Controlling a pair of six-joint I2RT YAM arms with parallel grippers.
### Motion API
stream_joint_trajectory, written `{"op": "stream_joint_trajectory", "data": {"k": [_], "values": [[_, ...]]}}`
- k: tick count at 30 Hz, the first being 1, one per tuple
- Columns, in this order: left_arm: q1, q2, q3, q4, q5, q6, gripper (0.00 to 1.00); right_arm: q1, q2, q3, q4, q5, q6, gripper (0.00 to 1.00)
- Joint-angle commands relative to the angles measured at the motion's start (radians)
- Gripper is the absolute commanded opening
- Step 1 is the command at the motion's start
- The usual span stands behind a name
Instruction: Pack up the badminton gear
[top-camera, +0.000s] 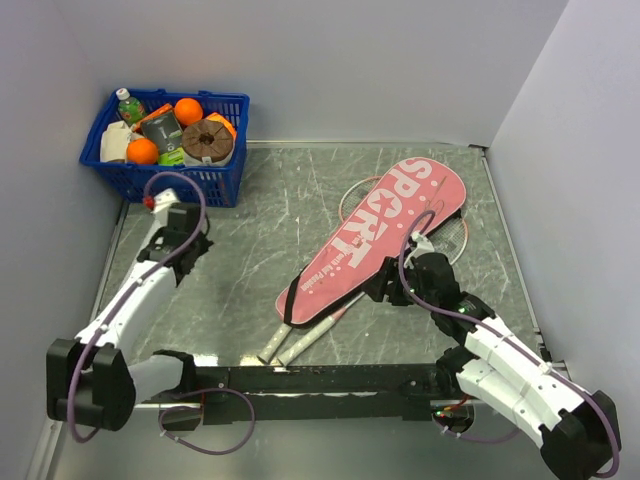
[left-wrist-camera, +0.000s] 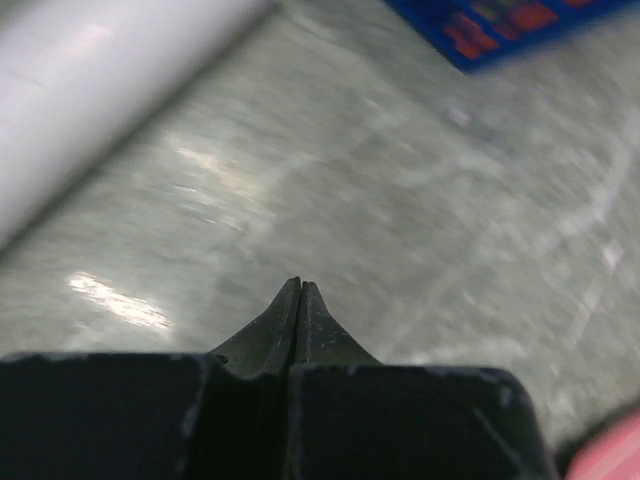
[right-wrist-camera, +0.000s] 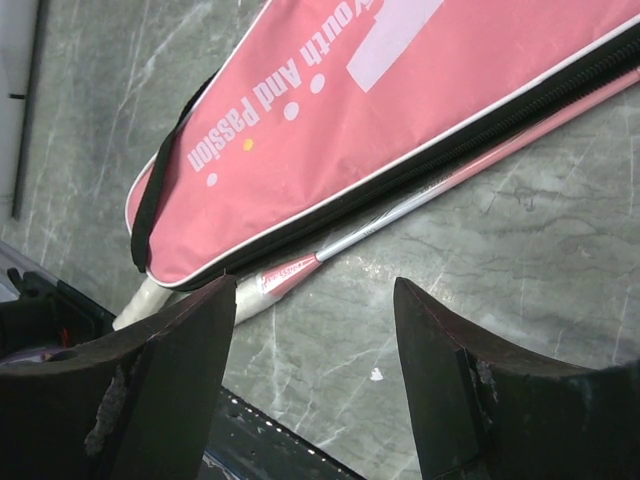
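Grey marbled table (top-camera: 250, 240), pale walls round it. The right gripper (right-wrist-camera: 315, 300) hangs low over the stone with its jaws spread wide and nothing between them. Just ahead of its fingertips lies a racket (right-wrist-camera: 400, 212), its thin shaft running along the bag (right-wrist-camera: 400, 110) on the side that faces this gripper, where the dark zip edge shows. The whitish handles (top-camera: 290, 345) stick out from under the bag's narrow end, off to the gripper's left and toward the arm bases. The bag's long axis runs on a slant: narrow end near and left of the gripper, broad end far and to its right, with racket hoops showing from under that end.

The left gripper (left-wrist-camera: 300, 287) is pinched fully together and carries nothing. It sits beside the basket (top-camera: 200, 180), well apart from the bag, with bare table between.

By my judgement the right arm is the nearer one, but the left should take the next step, moving to the bag. The zip edge and shaft lie crosswise before the right gripper's jaws, so a short reach forward would meet them.
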Motion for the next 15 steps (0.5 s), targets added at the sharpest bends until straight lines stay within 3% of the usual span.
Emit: {"op": "stream_joint_trajectory", "data": {"k": [1,2,8,11,15], "values": [[-0.202,0.003,0.071,-0.03,-0.039,0.01,0.01,-0.006,0.012,0.029,-0.005,0.04,-0.006,0.76],[-0.239,0.012,0.079,-0.039,-0.047,0.01,0.01,-0.009,0.013,0.034,-0.017,0.042,-0.012,0.76],[-0.536,-0.007,0.045,0.037,-0.065,0.033,0.48,-0.035,-0.003,0.06,-0.098,0.106,-0.032,0.79],[-0.652,0.002,0.042,0.048,-0.119,0.06,0.63,-0.066,-0.033,0.068,-0.135,0.155,-0.052,0.8],[-0.793,0.078,0.076,0.065,-0.187,0.114,0.73,-0.157,-0.054,0.091,-0.224,0.19,-0.089,0.81]]}}
